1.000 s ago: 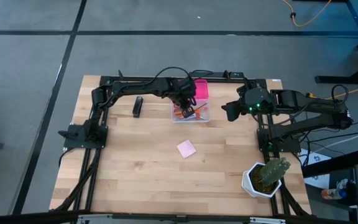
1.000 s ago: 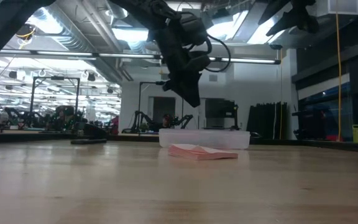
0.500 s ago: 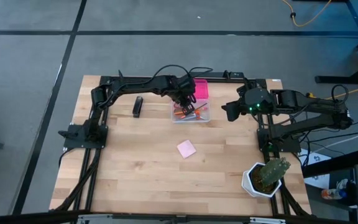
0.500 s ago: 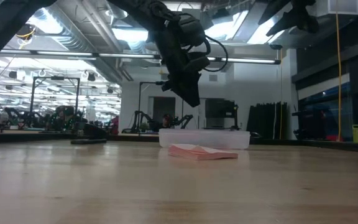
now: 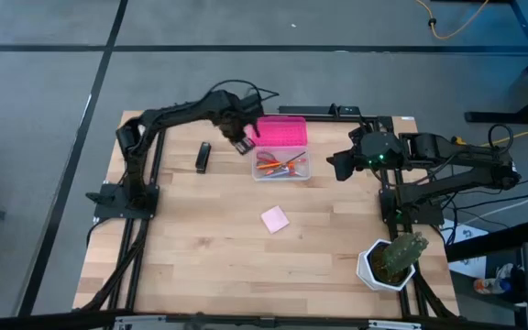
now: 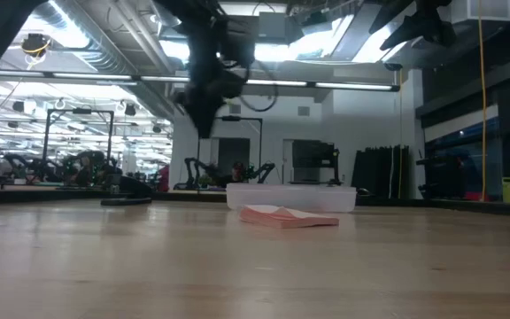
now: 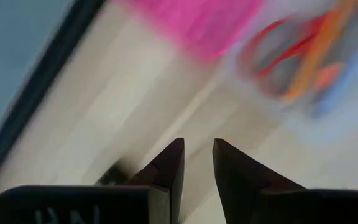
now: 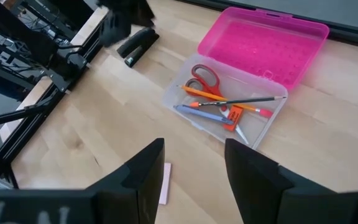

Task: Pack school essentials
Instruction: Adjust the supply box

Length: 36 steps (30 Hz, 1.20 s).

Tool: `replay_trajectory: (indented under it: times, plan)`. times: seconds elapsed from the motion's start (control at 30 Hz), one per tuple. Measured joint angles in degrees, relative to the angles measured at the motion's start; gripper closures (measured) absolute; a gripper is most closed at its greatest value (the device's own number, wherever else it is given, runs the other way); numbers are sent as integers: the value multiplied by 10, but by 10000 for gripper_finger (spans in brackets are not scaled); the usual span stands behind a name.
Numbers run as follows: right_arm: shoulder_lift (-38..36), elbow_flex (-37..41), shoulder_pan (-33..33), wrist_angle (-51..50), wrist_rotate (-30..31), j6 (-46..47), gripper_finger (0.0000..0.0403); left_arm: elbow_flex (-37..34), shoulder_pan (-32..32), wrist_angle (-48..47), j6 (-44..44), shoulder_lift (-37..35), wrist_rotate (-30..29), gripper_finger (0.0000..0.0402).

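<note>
A clear box [image 5: 280,165] with its pink lid [image 5: 280,131] laid open sits near the table's far edge. In it lie the red-handled scissors [image 8: 205,78], orange pencil [image 8: 222,96], slim pens [image 8: 204,113] and a small orange-red piece [image 8: 232,116]. The black oblong item [image 5: 203,157] lies flat to the box's left. The pink notepad [image 5: 275,218] lies flat mid-table. My left gripper [image 5: 239,138] hovers between the black item and the box, narrowly open and empty [image 7: 197,152]. My right gripper [image 5: 337,165] waits right of the box, open [image 8: 194,162].
A cactus in a white pot [image 5: 392,259] stands at the table's near right corner. Black frame rails [image 5: 145,156] run along the left, far and right sides. Bare wood lies around the notepad and along the near half of the table.
My left gripper has swung from above the box's contents toward the table's left, and now hangs between the box and the black item. The items in the box, hidden under it before, now show from above. Nothing on the table has shifted.
</note>
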State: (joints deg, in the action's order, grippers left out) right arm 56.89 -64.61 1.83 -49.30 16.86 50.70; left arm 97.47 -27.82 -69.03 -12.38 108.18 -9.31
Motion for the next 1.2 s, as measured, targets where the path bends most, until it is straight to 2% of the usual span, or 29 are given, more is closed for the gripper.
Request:
replay_trajectory:
  times: [0.13,0.4,0.7,0.8,0.93,1.2]
  plan:
    - [0,0,0,0,0,0,234,0,-21,-78,-10,-32,-40,322]
    - [0,0,0,1,0,0,234,0,-53,-117,-14,-115,-39,322]
    - [0,0,0,2,0,1,234,0,-60,-164,-54,-202,-33,325]
    - [8,0,0,3,25,23,234,0,-56,-179,-72,-220,-32,326]
    - [57,0,1,0,46,31,234,0,-55,-181,-82,-233,-32,326]
    - [213,0,31,-2,83,45,234,0,-54,-185,-85,-236,-32,326]
